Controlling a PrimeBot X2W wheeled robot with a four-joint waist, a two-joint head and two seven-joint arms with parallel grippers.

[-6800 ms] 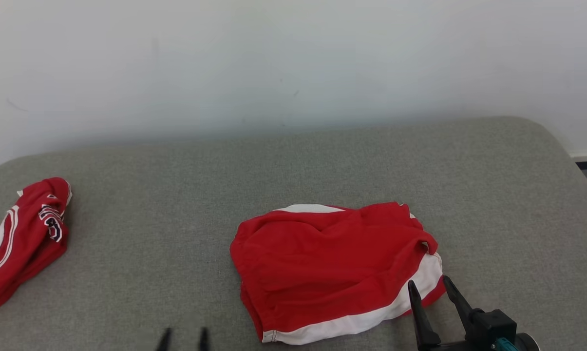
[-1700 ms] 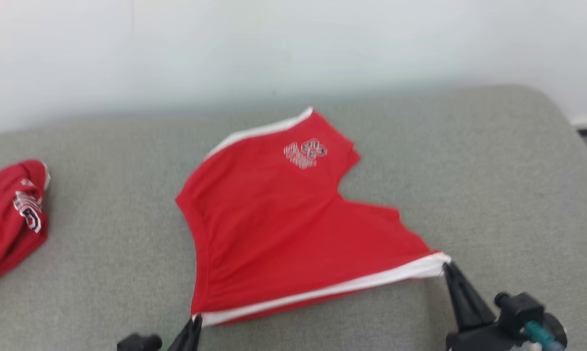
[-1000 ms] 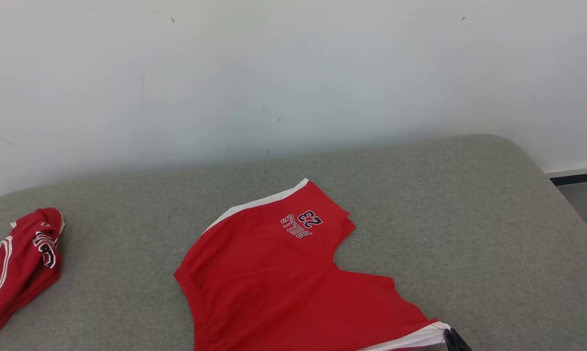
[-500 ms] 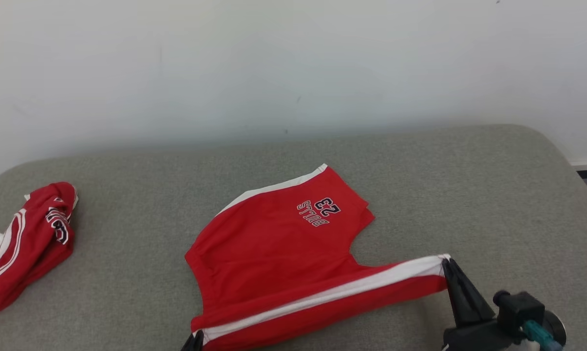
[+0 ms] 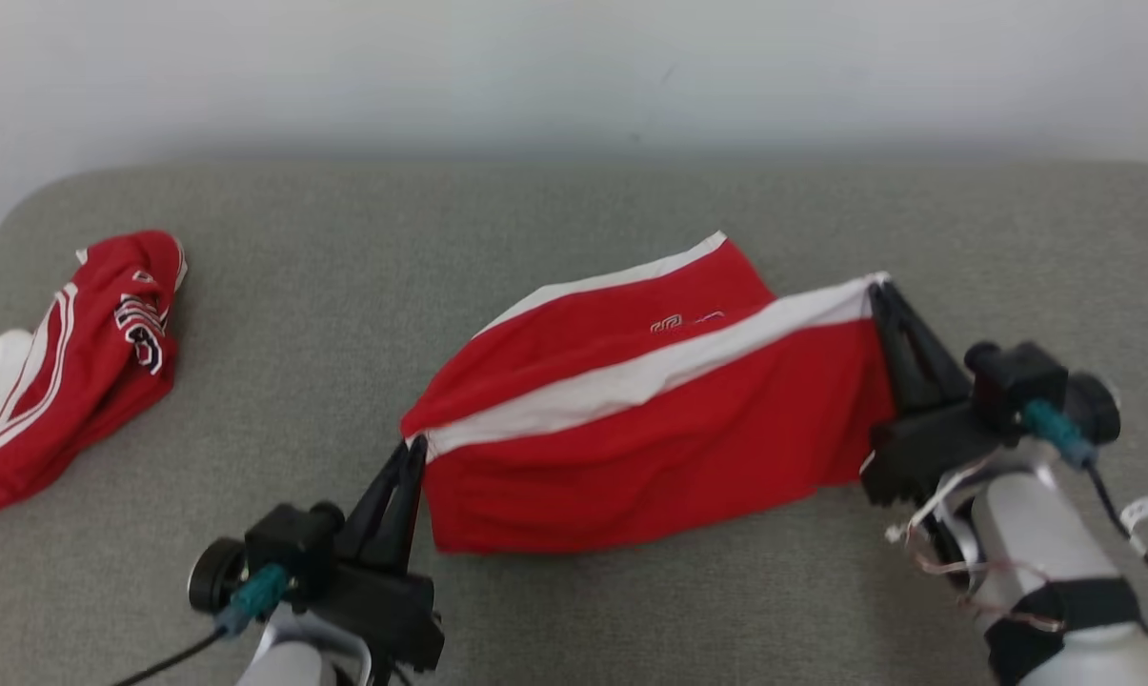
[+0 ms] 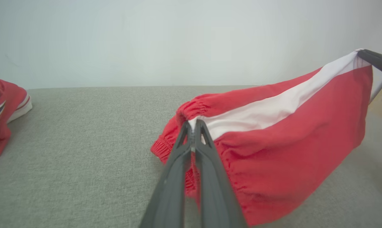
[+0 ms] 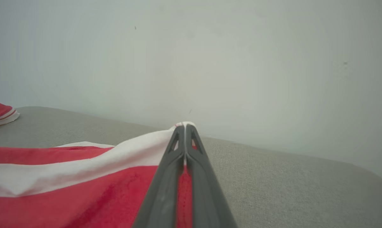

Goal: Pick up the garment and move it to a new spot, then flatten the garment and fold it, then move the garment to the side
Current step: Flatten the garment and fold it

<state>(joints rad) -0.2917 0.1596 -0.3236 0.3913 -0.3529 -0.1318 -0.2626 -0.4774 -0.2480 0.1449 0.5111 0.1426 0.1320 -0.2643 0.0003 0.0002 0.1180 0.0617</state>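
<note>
The red garment point(image 5: 650, 429) hangs stretched between my arms. Its white-striped edge runs from my left pincer point(image 5: 413, 450), clamped shut on the near-left corner, to my right pincer point(image 5: 876, 288), clamped shut on the far-right corner. That long axis lies across me, slightly skewed, and the far cloth trails on the grey surface point(image 5: 574, 200). I judge the fold needs both corners carried forward together. A second red garment point(image 5: 69, 362) lies bunched well to the left, with a pale wall point(image 5: 574, 67) behind.
</note>
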